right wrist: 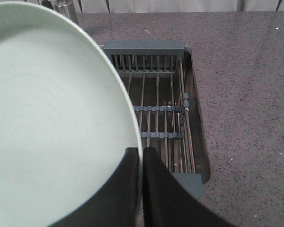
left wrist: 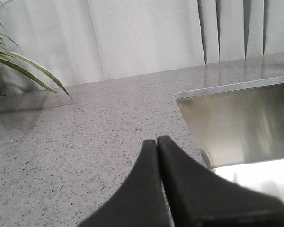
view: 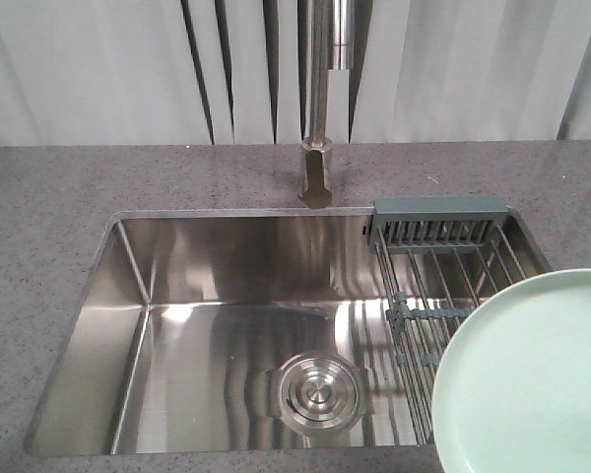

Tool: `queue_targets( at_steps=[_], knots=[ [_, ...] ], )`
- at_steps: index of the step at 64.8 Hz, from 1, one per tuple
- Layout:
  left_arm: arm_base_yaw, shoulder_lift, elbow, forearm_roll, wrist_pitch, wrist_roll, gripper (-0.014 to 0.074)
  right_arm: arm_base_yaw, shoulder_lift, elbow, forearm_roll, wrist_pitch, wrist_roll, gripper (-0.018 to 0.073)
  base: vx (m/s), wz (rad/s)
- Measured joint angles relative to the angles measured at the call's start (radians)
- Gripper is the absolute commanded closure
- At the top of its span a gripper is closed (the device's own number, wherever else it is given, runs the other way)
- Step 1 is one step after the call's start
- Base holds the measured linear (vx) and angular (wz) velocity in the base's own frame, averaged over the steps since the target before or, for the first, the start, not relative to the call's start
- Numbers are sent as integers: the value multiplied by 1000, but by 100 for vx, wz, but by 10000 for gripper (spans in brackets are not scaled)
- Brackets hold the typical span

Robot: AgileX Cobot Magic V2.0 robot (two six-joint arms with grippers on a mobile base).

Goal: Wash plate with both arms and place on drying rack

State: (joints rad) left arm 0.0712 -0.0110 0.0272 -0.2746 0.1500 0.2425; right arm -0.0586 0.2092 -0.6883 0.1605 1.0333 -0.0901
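Steel-wire drying rack with grey-green end bars [view: 438, 266]: spanning the right side of the stainless steel sink basin [view: 227, 325].
Round pale mint-green plate [view: 532, 384]: hanging above the basin's right end, overlapping the near part of the rack.
Right jaws: pinching the plate's rim, pressed nearly together.
Left jaws: pressing tip to tip, gripping nothing, hovering over the grey speckled table [left wrist: 85, 142] beside the basin's corner.

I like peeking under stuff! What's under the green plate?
The drying rack sits below the plate; some of its wires show. The plate covers the rest of it.
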Motion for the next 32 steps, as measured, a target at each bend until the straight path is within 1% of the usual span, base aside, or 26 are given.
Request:
queue_targets(
  at_steps=[32],
  knots=[
    [0, 0, 0, 0, 0, 0, 603, 0, 0, 0, 0, 0, 0, 561, 3, 1]
  ],
)
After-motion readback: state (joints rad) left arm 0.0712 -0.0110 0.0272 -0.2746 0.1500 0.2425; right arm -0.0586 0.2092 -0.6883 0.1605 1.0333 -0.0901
